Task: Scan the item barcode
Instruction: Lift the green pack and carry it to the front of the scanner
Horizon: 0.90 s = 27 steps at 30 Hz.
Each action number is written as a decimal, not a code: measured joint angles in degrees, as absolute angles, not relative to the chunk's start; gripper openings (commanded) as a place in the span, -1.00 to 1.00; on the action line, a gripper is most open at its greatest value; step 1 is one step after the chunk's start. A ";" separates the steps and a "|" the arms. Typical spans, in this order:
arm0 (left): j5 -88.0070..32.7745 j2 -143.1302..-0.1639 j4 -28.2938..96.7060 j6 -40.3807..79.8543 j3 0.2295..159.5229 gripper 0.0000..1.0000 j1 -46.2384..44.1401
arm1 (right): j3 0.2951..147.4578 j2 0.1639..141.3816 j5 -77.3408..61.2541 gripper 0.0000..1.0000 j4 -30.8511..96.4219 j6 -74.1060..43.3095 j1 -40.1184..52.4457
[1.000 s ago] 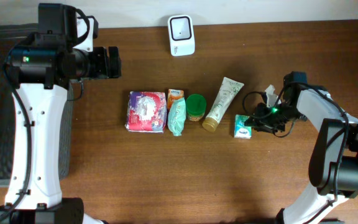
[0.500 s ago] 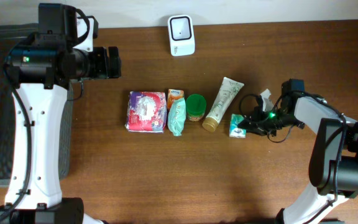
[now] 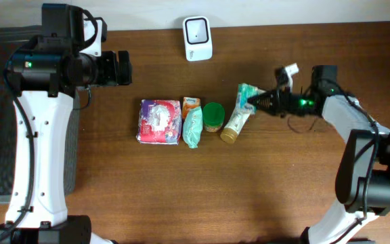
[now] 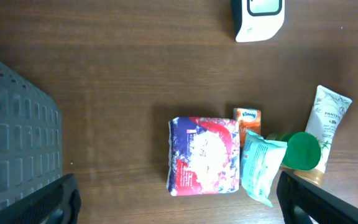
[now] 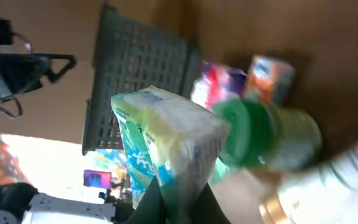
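From overhead, we are holding the tissue pack (image 3: 246,94) off the tabletop (image 3: 181,190) in the right jaws, which are pinching it by one end. It is hanging over the flat end of the cream tube (image 3: 239,115), at the right end of the row across the middle of the tabletop. The barcode scanner (image 3: 198,38) is standing at the far edge, well apart from the pack, so we are judging that the pack is raised in order to be shown to the scanner's window. The right arm (image 3: 354,125) is lying low and nearly level, its forearm pointing toward the left edge. The left arm (image 3: 39,135) is hovering near the far left corner, clear of the row, with the left jaws spread wide and gripping nothing.

Through the left wrist camera we are looking straight down. The spread fingers (image 4: 58,202) are showing in the lower corners. Below them the purple-and-red packet (image 4: 204,155), the orange Kleenex pack (image 4: 247,121), the teal pouch (image 4: 261,168) and the green-lidded jar (image 4: 302,151) are lying close side by side. A grey basket (image 4: 11,124) is sitting at the left edge. The tissue pack is not showing here.

Through the right wrist camera the pack is filling the centre, standing up from the dark jaws closed on its lower end. We cannot make out a barcode on the faces that are showing.
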<state>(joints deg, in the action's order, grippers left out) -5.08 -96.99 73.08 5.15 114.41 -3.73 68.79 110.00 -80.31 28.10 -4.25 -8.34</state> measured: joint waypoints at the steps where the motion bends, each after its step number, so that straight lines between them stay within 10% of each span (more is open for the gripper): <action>1: -5.10 -96.97 73.03 5.13 114.41 0.98 -3.73 | 70.59 110.00 -81.30 -0.92 23.70 -5.08 -6.98; 10: -5.08 -96.97 73.06 5.13 114.41 0.98 -3.73 | 73.14 110.10 -85.47 -0.86 -39.31 -44.66 -0.05; 27: -5.08 -96.97 73.08 5.13 114.41 0.98 -3.73 | 73.12 110.10 -87.99 -0.92 -40.36 -63.96 3.62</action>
